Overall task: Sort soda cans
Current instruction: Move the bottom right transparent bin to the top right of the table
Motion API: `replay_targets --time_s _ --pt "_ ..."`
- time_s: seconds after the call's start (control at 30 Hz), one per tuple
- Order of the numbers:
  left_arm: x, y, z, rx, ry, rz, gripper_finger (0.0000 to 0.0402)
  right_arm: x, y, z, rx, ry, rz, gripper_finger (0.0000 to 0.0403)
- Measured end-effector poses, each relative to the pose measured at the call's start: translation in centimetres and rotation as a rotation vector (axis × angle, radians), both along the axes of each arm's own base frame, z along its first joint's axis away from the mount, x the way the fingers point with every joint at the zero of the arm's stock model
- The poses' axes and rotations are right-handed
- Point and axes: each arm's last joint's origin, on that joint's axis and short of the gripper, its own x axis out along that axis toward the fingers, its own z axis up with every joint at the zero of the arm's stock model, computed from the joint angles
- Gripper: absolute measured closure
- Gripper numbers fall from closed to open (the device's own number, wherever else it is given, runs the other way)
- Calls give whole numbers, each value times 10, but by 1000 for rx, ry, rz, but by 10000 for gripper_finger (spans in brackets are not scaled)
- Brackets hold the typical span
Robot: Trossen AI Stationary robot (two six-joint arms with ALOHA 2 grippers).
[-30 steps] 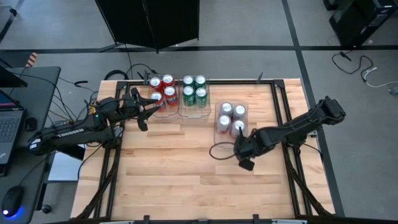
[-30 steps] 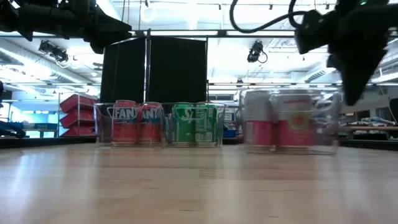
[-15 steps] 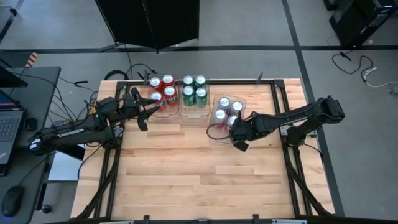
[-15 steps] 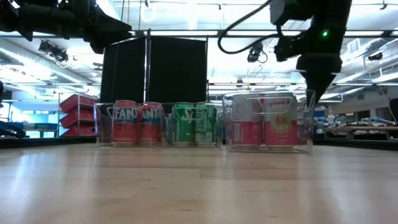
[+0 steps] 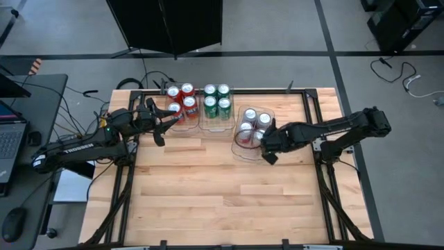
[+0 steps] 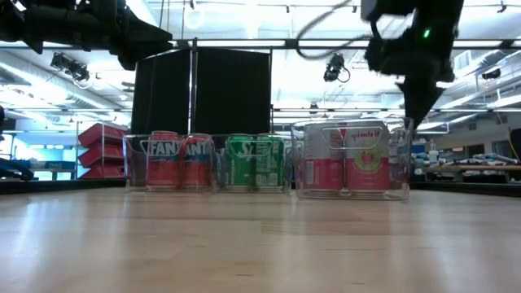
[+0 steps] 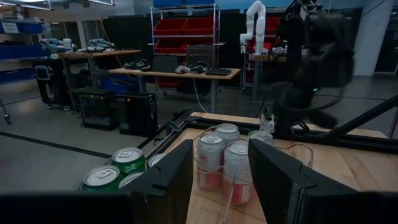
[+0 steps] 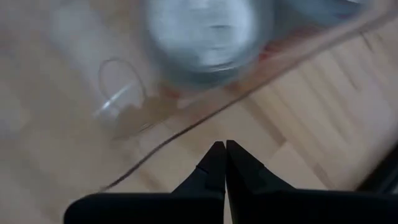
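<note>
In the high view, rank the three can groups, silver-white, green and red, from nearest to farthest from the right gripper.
1. Silver-white cans: in the tray right beside the right gripper.
2. Green cans: middle tray, further left.
3. Red cans: leftmost tray.

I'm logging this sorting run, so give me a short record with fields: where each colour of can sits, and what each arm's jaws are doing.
red cans: in the clear tray nearest the left arm
green cans: in the middle tray
silver-white cans: in the tray nearest the right arm, set slightly askew
left gripper: beside the red tray, jaws apart, holding nothing
right gripper: jaws shut, at the silver-white tray's edge
table: bare wood in front
</note>
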Motion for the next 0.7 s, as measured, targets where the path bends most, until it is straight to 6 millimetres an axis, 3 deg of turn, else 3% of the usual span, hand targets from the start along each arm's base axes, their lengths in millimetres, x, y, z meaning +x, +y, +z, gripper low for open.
replay_targets --time_s 0.23,0.43,0.57,0.7 --pt "0 0 0 -2 -2 0 244 -7 -54 -27 -71 -3 -231 403" --pt "0 0 0 1 -1 0 244 -6 -93 -40 -63 -153 -190 403" --pt "0 0 0 1 -1 0 244 -8 -105 -41 -80 -173 -202 403" --pt "0 0 0 2 -1 0 244 -15 -106 -27 -151 -186 -185 403"
